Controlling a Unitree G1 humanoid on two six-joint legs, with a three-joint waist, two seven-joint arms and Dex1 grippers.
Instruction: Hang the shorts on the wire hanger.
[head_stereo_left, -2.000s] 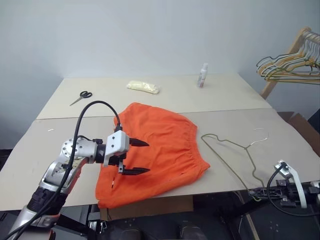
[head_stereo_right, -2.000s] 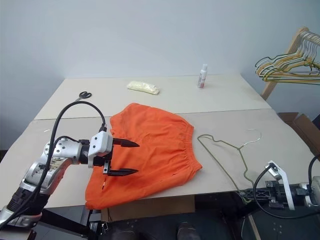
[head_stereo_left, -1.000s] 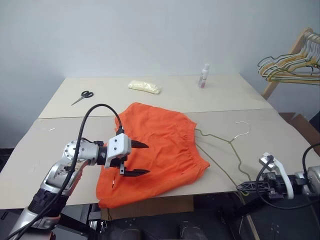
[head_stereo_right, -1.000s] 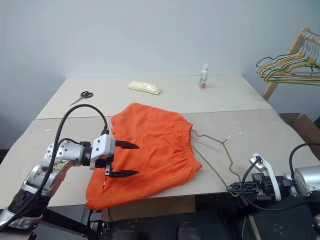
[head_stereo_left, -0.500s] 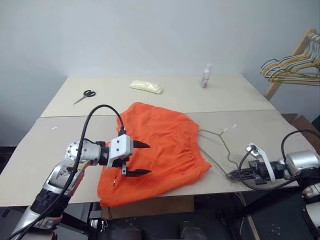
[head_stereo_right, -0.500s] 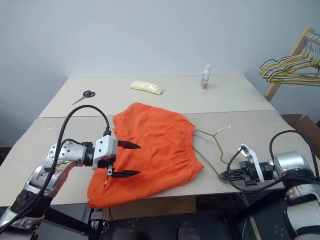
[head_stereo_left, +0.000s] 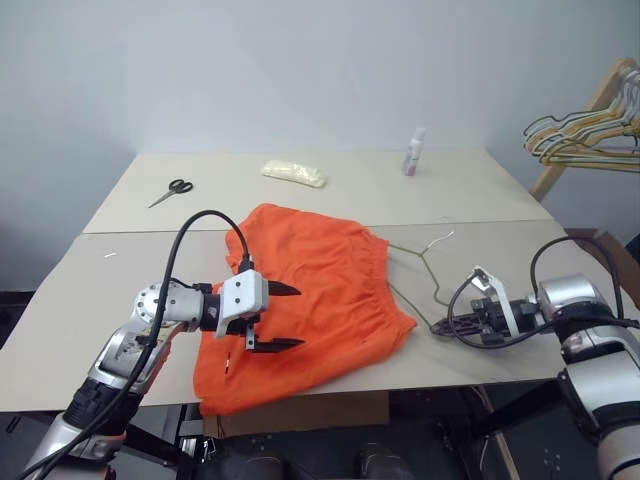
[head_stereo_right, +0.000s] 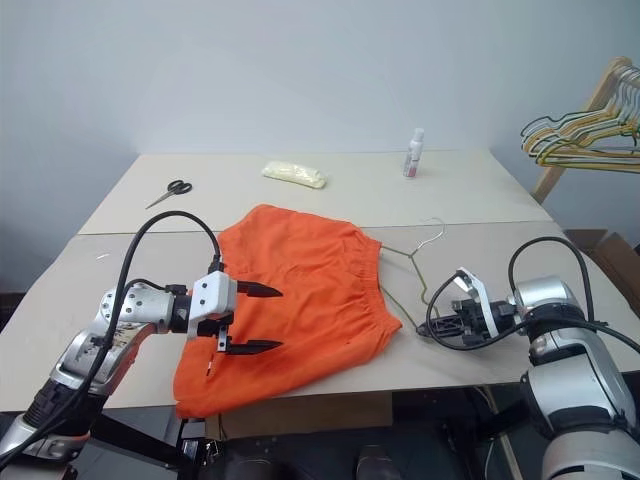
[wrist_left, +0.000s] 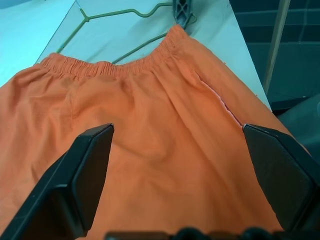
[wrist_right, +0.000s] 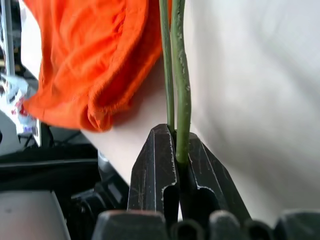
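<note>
The orange shorts (head_stereo_left: 320, 285) lie flat on the near table, with the elastic waistband toward the right. My left gripper (head_stereo_left: 298, 317) hovers over their left part, open, with nothing between its black fingers (wrist_left: 85, 170). The wire hanger (head_stereo_left: 421, 253) lies on the table just right of the waistband, its hook pointing away from me. My right gripper (head_stereo_left: 440, 326) is shut on the hanger's near corner in from the table's front edge. In the right wrist view the thin wire (wrist_right: 177, 75) runs out from the closed gripper (wrist_right: 175, 137) beside the shorts' hem (wrist_right: 95, 65).
Scissors (head_stereo_left: 172, 189), a pale yellow packet (head_stereo_left: 293, 173) and a small bottle (head_stereo_left: 413, 152) lie on the far table. A bunch of hangers (head_stereo_left: 585, 135) hangs on a wooden rack at the right. The table's front edge (head_stereo_left: 500, 352) runs nearer to me than my right gripper.
My right gripper has moved left and forward away from the front edge, dragging the wire hanger closer to the shorts' waistband. The left gripper has stayed in place, open.
</note>
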